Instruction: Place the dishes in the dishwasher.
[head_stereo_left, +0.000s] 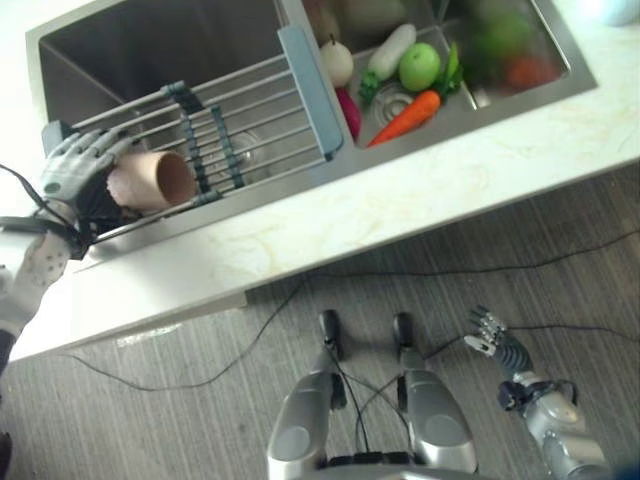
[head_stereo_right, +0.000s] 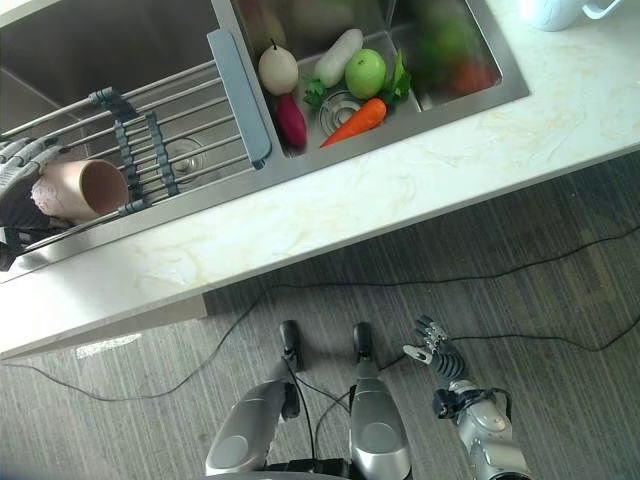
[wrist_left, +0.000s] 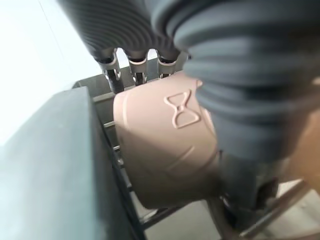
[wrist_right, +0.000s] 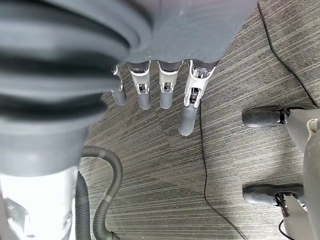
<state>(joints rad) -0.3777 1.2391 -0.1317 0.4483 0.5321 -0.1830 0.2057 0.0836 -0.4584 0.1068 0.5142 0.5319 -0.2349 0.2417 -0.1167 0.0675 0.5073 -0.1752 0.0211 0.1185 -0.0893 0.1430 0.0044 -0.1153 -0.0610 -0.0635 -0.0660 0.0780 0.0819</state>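
A pink-beige cup (head_stereo_left: 152, 180) lies on its side on the wire rack (head_stereo_left: 240, 120) that spans the left sink basin, its mouth facing right. My left hand (head_stereo_left: 78, 165) is open round the cup's base at the rack's left end; in the left wrist view the cup (wrist_left: 165, 145) fills the space under my fingers (wrist_left: 137, 65). My right hand (head_stereo_left: 492, 336) hangs low over the floor at the lower right, fingers straight and holding nothing.
The right basin holds a carrot (head_stereo_left: 405, 117), a green apple (head_stereo_left: 420, 66), a white radish (head_stereo_left: 390, 50), a pear-shaped fruit (head_stereo_left: 337, 62) and other vegetables. A pale stone counter (head_stereo_left: 330, 220) runs along the front. A white mug (head_stereo_right: 555, 12) stands at the far right. Grey floor lies below.
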